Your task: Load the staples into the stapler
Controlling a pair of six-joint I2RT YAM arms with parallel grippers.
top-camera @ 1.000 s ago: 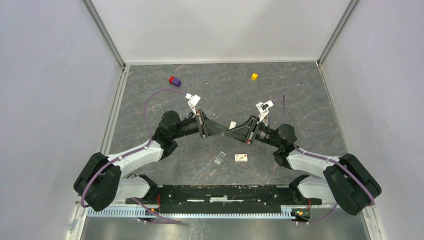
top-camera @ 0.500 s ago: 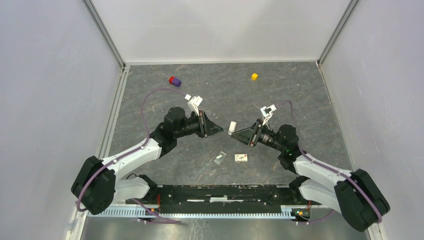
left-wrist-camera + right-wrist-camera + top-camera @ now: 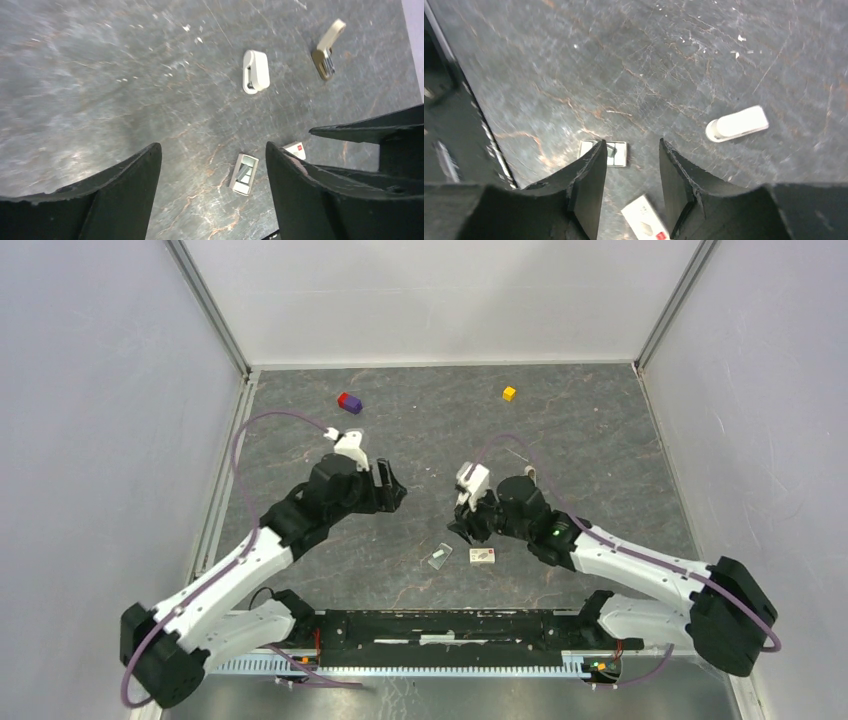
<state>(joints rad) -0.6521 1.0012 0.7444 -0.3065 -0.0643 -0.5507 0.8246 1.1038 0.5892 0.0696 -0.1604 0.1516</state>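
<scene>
Your stapler [image 3: 737, 123] lies flat on the dark, veined table [image 3: 600, 440], ringed by pale walls [image 3: 440, 300]. Left fingers [image 3: 125, 195] and right fingers [image 3: 586, 185] are spread, holding nothing.

Quick tally: one white stapler [image 3: 255, 71], one beige-and-metal piece [image 3: 327, 49], one staple box [image 3: 483, 556], one small tray [image 3: 439, 557], one yellow cube [image 3: 509, 393], one red-purple cube [image 3: 349, 402].

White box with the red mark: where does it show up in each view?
Top external: the white box lies low in the centre, just ahead of the arm bases.
Left wrist: lower right, partly hidden.
Right wrist: bottom edge, centre.
Shared landmark: the small grey-and-white tray, close beside it in every view.
</scene>
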